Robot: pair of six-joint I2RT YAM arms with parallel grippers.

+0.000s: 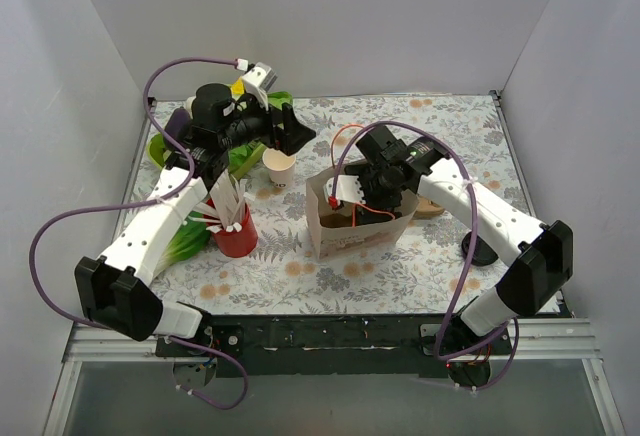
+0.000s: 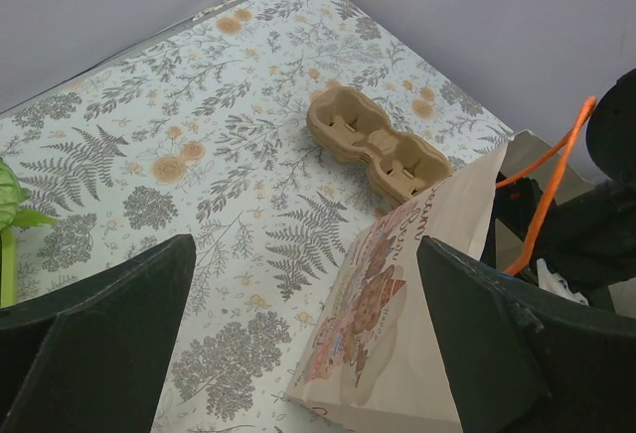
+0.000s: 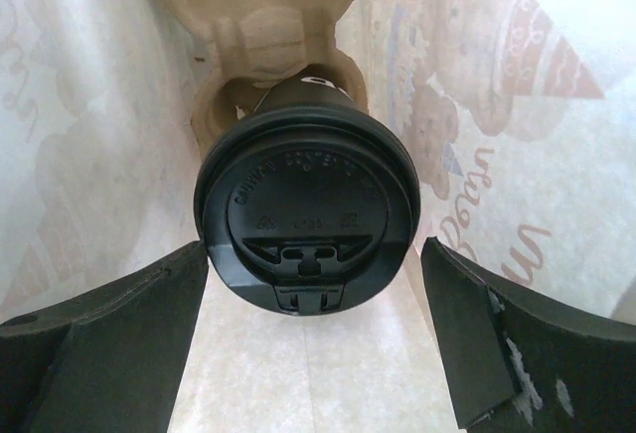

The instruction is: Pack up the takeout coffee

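Broadly, walls (image 1: 330,26): plain pale panels close off the left, back and right.
worktop (image 1: 400,266): covered edge to edge by a cloth printed with grey ferns and orange flowers, with a dark rail (image 1: 330,336) along the near edge.
bag (image 1: 355,236): printed paper, upright mid-worktop, mouth open.
left claw (image 2: 306,249): above the cloth to the left of the bag, fingers spread wide, holding nothing.
right claw (image 3: 313,249): down inside the bag, fingers wide apart on either side of the coffee, with a gap showing on the right; no grip.
carrier (image 3: 258,16): on the bag floor.
spare carrier (image 2: 378,145): lying on the cloth near the bag.
coffee (image 3: 303,210): black-lidded, seated in a carrier hole inside the bag.
red cup (image 1: 236,238): left of the bag, holding white sticks.
white cup (image 1: 280,168): lidless, behind the red cup.
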